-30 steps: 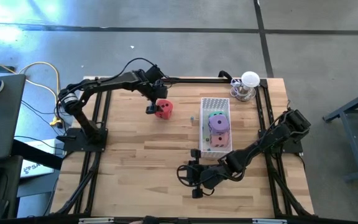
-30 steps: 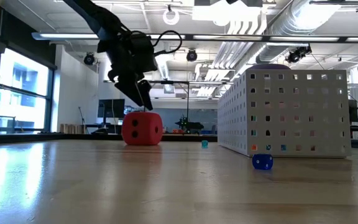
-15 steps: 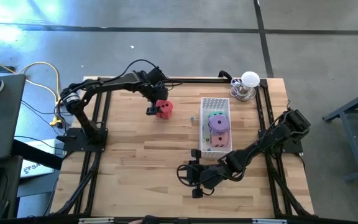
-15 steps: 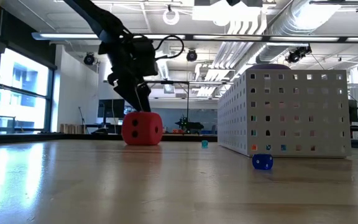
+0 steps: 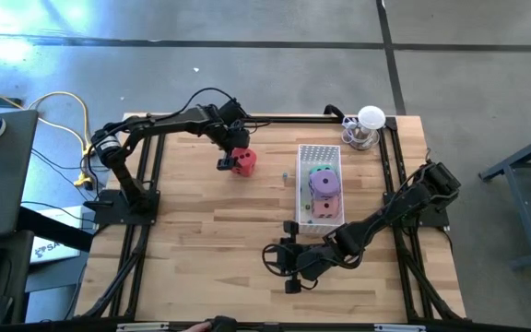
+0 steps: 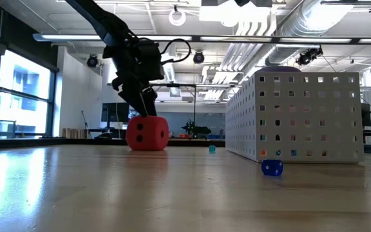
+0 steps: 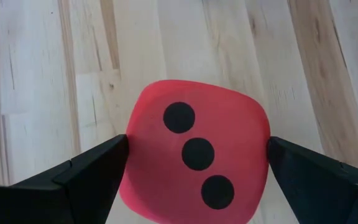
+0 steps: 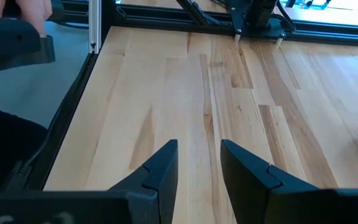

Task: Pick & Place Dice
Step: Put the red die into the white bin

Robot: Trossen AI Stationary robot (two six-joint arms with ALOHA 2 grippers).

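Observation:
The red die [image 5: 244,163] rests on the wooden table [image 5: 210,231], a little left of the middle, its three-pip face toward the left wrist camera. My left gripper [image 7: 197,143] reaches down over it, open, with one finger on each side of the die [image 6: 148,133]. The green die [image 5: 319,171], purple die [image 5: 324,184] and pink die [image 5: 326,208] lie in the white perforated basket [image 5: 318,152]. My right gripper [image 5: 277,262] hangs near the table's front, open by a narrow gap with nothing between its fingers [image 8: 166,168]. My left gripper's fingertips [image 7: 114,152] stand right at two opposite sides of the red die [image 7: 135,149], coming slanting down from above. I cannot tell whether they touch it. The die sits flat on the table.
A small blue die [image 6: 272,167] and a tiny teal object [image 6: 212,149] lie on the table by the basket [image 6: 301,116]. A glass object with a white ball [image 5: 368,128] stands at the far right corner. Black frame rails [image 5: 151,184] run along the table's sides.

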